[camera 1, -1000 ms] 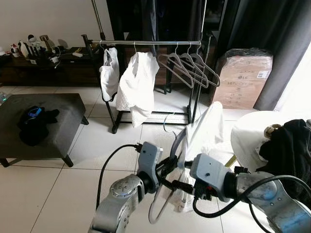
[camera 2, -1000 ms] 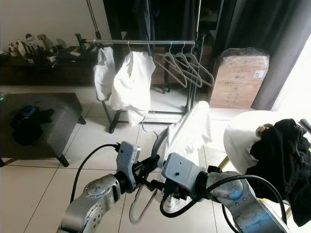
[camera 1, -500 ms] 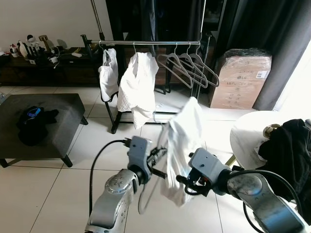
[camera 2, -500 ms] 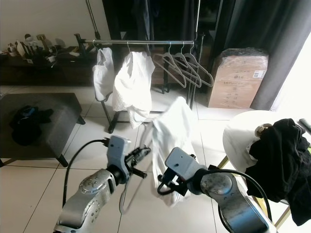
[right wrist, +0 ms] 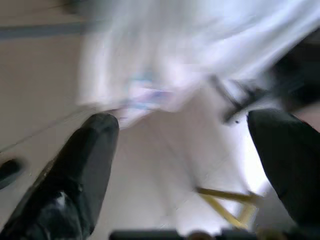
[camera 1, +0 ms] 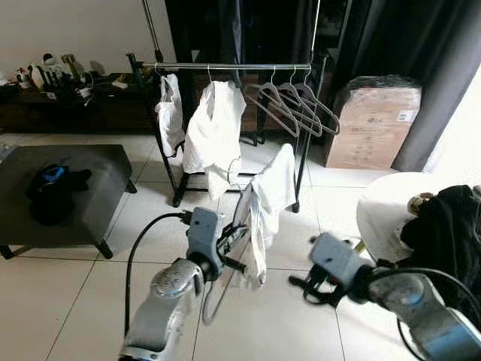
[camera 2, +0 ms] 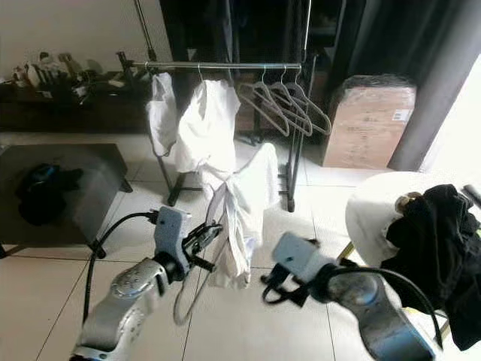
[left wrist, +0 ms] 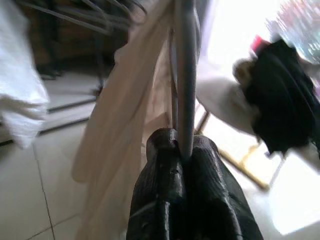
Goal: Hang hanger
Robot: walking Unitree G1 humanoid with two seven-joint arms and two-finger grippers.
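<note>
Hanger with a white shirt draped on it sits clamped in your left pincer, raised before the rack and below its rail. Your right pincer hangs low beside the shirt, fingers spread wide, gripping nothing

A home, by the look: tiled floor, clothes rack with shirts at the far wall, low table left, cluttered sideboard far left, dark curtains right.
</note>
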